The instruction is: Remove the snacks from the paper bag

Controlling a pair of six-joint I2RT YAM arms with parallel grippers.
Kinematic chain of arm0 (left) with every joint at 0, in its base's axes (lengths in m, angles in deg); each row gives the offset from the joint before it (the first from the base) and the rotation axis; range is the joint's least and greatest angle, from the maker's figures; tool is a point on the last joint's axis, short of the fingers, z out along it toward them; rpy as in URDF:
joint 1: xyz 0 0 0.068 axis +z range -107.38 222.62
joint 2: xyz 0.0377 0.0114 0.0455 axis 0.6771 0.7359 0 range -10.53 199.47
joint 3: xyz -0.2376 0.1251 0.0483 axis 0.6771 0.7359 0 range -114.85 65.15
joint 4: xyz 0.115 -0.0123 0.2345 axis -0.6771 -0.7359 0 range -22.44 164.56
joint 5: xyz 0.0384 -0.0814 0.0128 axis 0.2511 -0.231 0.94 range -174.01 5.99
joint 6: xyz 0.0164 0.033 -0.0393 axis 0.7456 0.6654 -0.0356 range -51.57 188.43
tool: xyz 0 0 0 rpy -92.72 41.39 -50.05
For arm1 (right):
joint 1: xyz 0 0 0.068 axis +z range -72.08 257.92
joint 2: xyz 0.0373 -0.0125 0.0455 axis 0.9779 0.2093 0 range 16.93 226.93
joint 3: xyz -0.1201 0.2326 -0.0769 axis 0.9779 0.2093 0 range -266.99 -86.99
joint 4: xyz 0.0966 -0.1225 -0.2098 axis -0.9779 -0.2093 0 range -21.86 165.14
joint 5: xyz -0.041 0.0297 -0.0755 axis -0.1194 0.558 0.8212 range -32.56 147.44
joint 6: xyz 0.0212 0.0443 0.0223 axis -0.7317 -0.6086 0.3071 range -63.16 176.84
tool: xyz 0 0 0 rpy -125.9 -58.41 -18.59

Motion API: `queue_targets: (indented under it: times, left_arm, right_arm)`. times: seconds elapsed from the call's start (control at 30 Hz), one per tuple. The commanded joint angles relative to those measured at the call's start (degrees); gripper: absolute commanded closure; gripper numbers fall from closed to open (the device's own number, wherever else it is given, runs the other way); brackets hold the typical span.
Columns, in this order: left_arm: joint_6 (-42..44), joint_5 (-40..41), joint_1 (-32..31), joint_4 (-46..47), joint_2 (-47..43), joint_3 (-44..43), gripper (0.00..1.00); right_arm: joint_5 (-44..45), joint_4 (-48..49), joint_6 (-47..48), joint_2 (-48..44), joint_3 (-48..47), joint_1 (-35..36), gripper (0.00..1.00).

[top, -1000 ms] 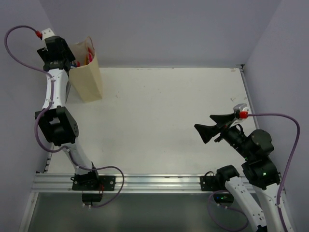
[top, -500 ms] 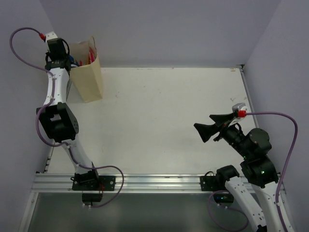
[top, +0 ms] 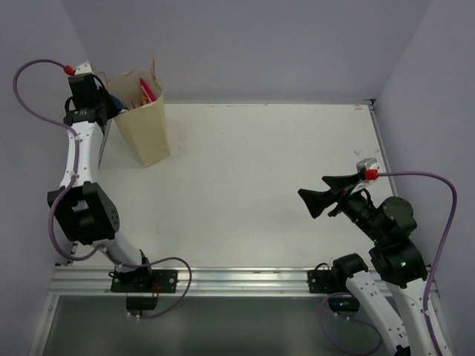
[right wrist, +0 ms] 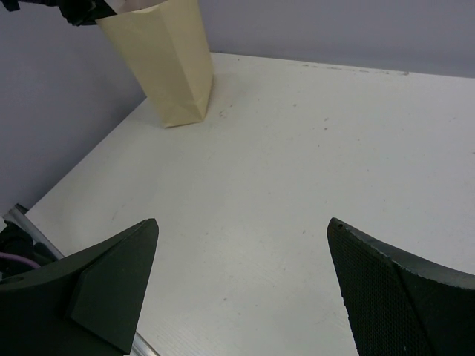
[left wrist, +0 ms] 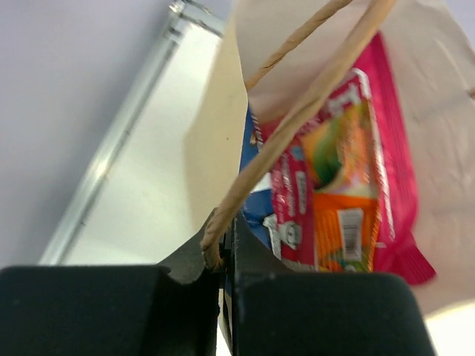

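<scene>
**Bag pinched by handle, 10 o'clock corner**

Left gripper (left wrist: pixel 225 256) clenched on one string handle (left wrist: pixel 297 126). Bag (top: pixel 145 126) stands at 10 o'clock, close to the table's (top: pixel 260 185) left and far edges. Pink packet (left wrist: pixel 356 170) and blue packet (left wrist: pixel 252 200) sit inside. Right gripper (top: pixel 315 202) is spread wide and holds nothing at 4 o'clock; a broad stretch of tabletop lies between.

Tan paper bag (top: pixel 145 126) at the far-left corner of the table (top: pixel 260 185), snacks inside.
Bag upright, mouth open, one brown string handle (left wrist: pixel 297 119) pinched tight in the left gripper (left wrist: pixel 225 256). Pink packet (left wrist: pixel 338 170) stands on end inside; blue packet (left wrist: pixel 256 211) sits beside it, mostly hidden.
</scene>
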Motion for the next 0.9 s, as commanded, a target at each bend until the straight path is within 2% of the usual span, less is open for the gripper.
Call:
queue_targets:
  times: [0.0, 0.27, 0.43, 0.6, 0.7, 0.77, 0.83, 0.87]
  left_arm:
    - [-3.53, -10.63, -0.9, -1.29, -8.2, 5.85, 1.0]
    - [-2.39, -15.48, -8.19, -5.33, -19.7, 17.99, 1.0]
    - [-1.95, -19.44, -12.85, -7.18, -25.87, 22.13, 1.0]
    - [-0.37, -24.8, -14.96, -9.29, -32.02, 26.18, 1.0]
    - [0.77, -24.55, -15.14, -9.82, -34.49, 27.85, 1.0]
    - [2.0, -23.32, -15.23, -9.47, -34.67, 28.2, 0.9]
    - [3.4, -23.31, -15.32, -9.2, -33.97, 28.03, 0.87]
    - [3.85, -23.31, -15.4, -8.59, -33.18, 27.85, 0.78]
  right_arm:
    - [1.12, 1.62, 1.04, 0.37, -1.72, 0.37, 0.01]
    - [1.56, 0.91, 2.36, 2.04, -4.0, 0.37, 0.01]
    - [1.12, 1.27, 2.19, 3.44, -4.7, 0.37, 0.01]
    - [0.16, 1.35, 2.01, 5.64, -6.02, 0.37, 0.01]
    - [-0.02, 1.44, 1.75, 6.95, -6.9, 0.37, 0.01]
    - [-0.28, 1.44, 1.66, 7.75, -7.43, 0.37, 0.01]
    - [-0.72, 1.35, 1.66, 8.71, -8.04, 0.37, 0.01]
    - [-0.9, 1.09, 1.66, 8.89, -8.22, 0.37, 0.01]
